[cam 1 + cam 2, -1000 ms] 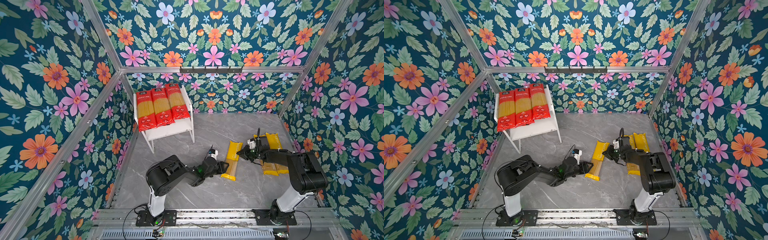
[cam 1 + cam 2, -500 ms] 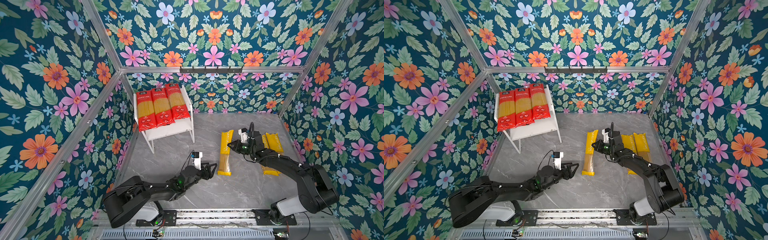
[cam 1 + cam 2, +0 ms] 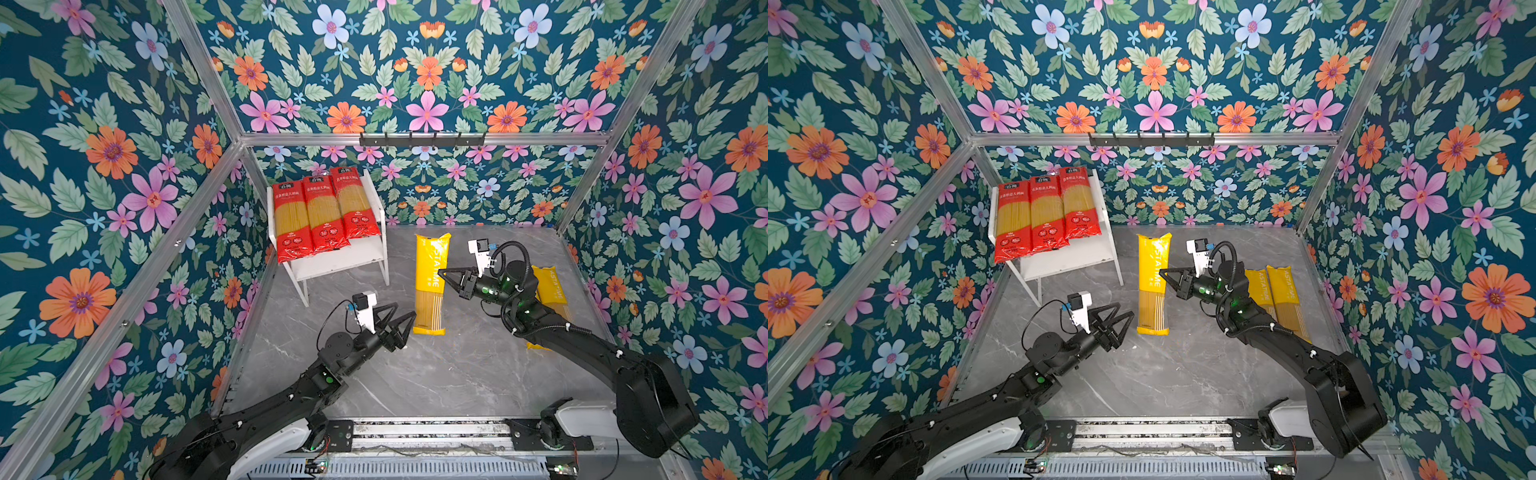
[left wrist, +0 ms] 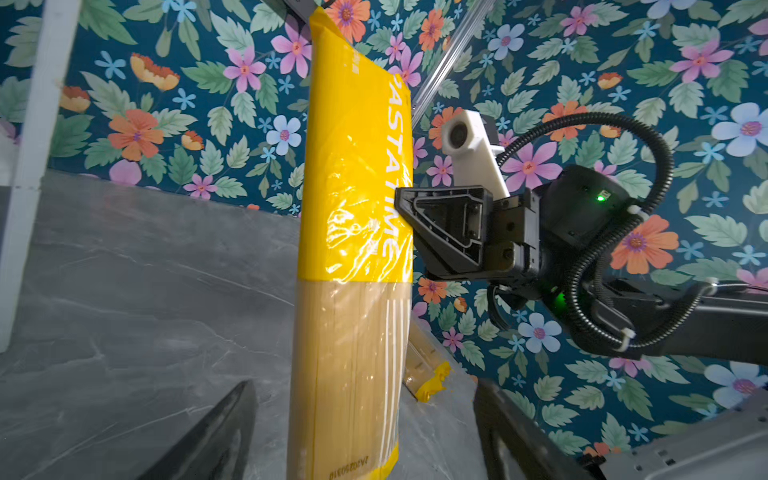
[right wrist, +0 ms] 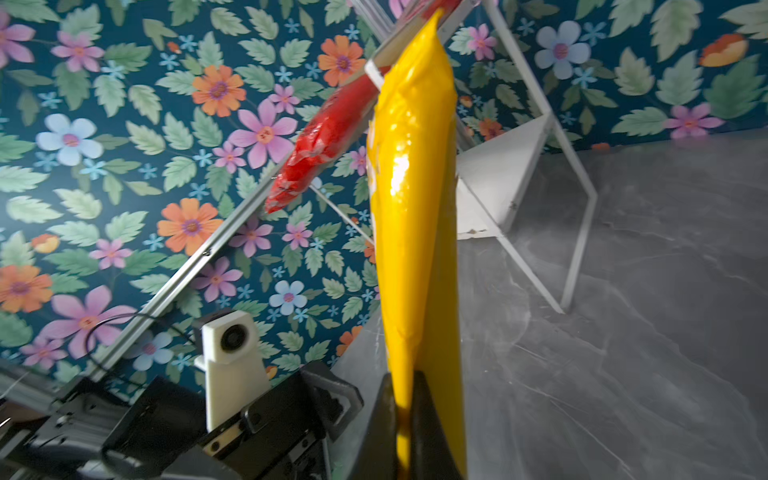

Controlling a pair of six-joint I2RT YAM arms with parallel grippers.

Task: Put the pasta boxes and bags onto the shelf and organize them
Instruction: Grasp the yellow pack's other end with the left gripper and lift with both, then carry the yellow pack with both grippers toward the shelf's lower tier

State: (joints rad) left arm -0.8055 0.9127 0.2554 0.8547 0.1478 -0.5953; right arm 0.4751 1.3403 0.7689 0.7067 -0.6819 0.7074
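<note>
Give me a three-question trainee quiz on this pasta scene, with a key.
1. True or false: the right gripper is shut on a yellow spaghetti bag.
2. How many red-ended bags lie on the shelf?
3. The left gripper is: A) open, holding nothing; B) shut on a red bag; C) out of view.
Key: 1 true; 2 three; 3 A.

Both top views hang high above the yellow bag [image 3: 431, 266], tilted down, with the whole cell in frame and nearly identical. Left wrist cam [image 5: 230, 338] sits close, facing the bag's printed side. Right wrist cam [image 4: 457, 135] is closer yet, sighting along the bag's edge. All 4 share that bag.
</note>
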